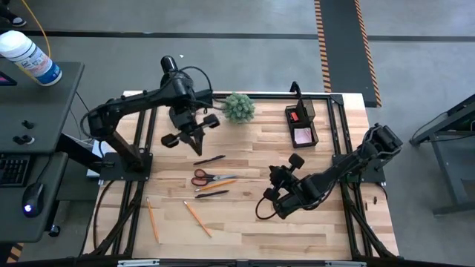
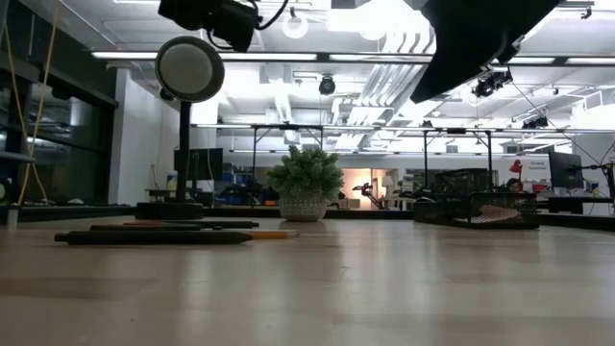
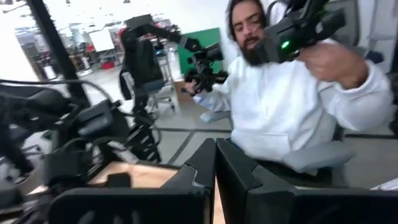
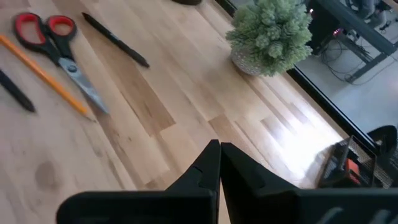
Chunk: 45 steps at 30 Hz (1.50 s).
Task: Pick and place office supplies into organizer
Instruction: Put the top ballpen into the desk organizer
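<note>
Both arms empty, supplies loose on the tabletop [image 1: 312, 230]

Left gripper [image 1: 194, 142] hangs upper middle of the high view, jaws pressed together, nothing in them. Right gripper [image 1: 276, 194] sits lower right of center, jaws pressed together too. Scissors [image 1: 210, 177], pens [image 1: 209, 159] and pencils [image 1: 197, 219] lie mid-frame; organizer [image 1: 301, 123] is upper right beside the plant [image 1: 239, 107], maybe a pink pad inside.

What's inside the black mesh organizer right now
The small black mesh organizer holds a pink sticky-note pad in its lower tray and a small red piece farther back. The mesh walls hide anything deeper.
</note>
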Each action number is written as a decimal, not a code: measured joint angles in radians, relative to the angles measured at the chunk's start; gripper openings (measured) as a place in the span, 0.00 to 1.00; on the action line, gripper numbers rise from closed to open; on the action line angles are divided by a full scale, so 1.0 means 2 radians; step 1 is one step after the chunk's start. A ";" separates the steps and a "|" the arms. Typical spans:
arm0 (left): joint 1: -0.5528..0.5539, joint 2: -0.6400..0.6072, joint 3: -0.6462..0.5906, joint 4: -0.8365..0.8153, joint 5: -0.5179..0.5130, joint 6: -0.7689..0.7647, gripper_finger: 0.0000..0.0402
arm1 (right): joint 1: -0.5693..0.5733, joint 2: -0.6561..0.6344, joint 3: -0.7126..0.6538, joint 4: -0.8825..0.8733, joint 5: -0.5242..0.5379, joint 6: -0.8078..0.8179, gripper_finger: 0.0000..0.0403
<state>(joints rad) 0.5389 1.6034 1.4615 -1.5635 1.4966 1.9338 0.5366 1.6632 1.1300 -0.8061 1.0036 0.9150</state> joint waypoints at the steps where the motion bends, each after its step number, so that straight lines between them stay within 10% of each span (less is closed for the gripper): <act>1: -0.009 -0.001 -0.007 0.000 0.004 0.002 0.00 | 0.003 0.001 0.000 0.001 -0.001 0.000 0.01; 16: -0.130 0.000 -0.101 0.041 0.020 0.024 0.00 | 0.033 0.004 0.000 0.036 0.021 -0.019 0.01; 25: -0.097 0.000 -0.035 0.100 -0.023 -0.055 0.00 | 0.029 0.004 0.000 0.037 0.032 -0.035 0.00; 29: -0.059 0.000 -0.014 0.263 -0.141 -0.270 0.00 | 0.028 0.004 0.000 0.039 0.029 -0.034 0.01; 35: -0.051 -0.008 -0.013 0.421 -0.708 -0.582 0.00 | 0.036 0.004 0.000 0.039 0.024 -0.031 0.00; 41: -0.095 -0.017 -0.038 0.391 -0.641 -0.606 0.00 | 0.045 0.004 0.000 0.040 0.023 -0.029 0.01; 45: -0.149 -0.025 -0.083 0.382 -0.718 -0.644 0.00 | 0.049 0.004 0.000 0.039 0.024 -0.030 0.01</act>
<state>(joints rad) 0.2414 1.5532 1.2961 -0.7992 0.0605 0.6449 0.6349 1.6703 1.1301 -0.7277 1.0510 0.8558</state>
